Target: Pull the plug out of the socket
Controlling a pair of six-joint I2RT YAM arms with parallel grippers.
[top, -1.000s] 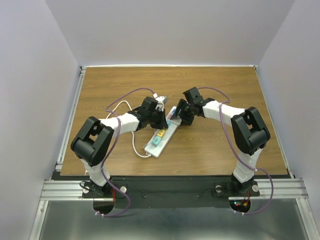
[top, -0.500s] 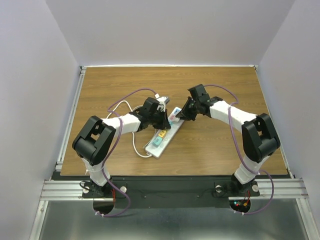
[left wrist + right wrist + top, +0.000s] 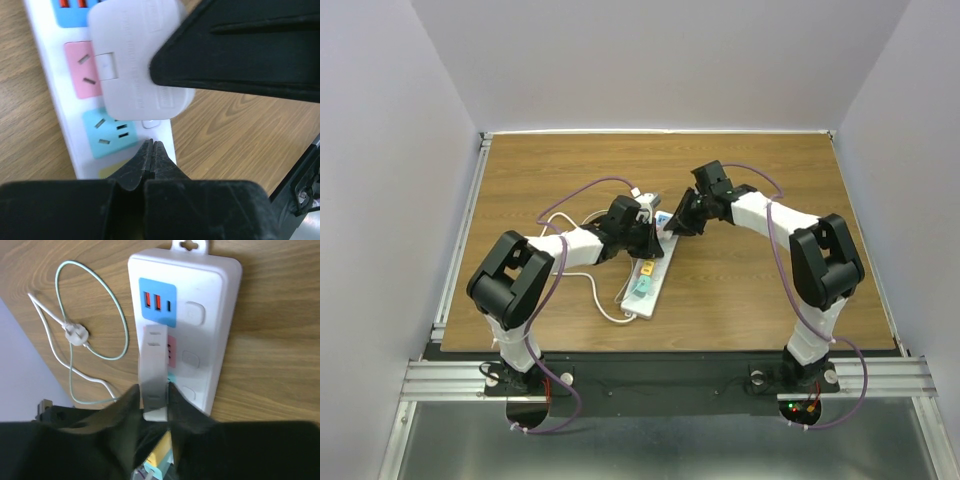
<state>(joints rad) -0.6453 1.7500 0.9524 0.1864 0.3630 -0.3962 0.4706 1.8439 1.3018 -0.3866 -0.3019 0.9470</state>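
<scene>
At the middle of the table [image 3: 770, 300]: we find the socket [image 3: 648, 280] lying flat and slanted, its far end between our two grippers and its thin cord [image 3: 75, 334] looped loosely off to one side.
Plug: the white plug [image 3: 131, 55] sits over the pink outlet face [image 3: 82, 70], next to the blue face [image 3: 157, 300]. From our wrist views we cannot tell whether its prongs are seated or already clear.
Right gripper: our right gripper [image 3: 154, 392] is clamped on the plug's two flat sides, at the end nearest its own camera.
Left gripper: our left gripper [image 3: 151, 150] is fully closed on nothing, its joined tips over the socket's edge beside the cyan outlet face [image 3: 107, 132]. We judge contact likely but cannot confirm it.
Risk, socket lifting: if our left tips are not bearing down firmly, we expect the pull to drag the whole light socket up or along with the plug.
Risk, slipping grip: the plug's sides look smooth and our hold is narrow, so a sharp pull could send the fingers sliding off.
Risk, angled pull: pulling off the prongs' axis could jam them or lever the socket around under the left tips.
Risk, collision: our two grippers work very near each other, so a sideways drift could knock them together.
</scene>
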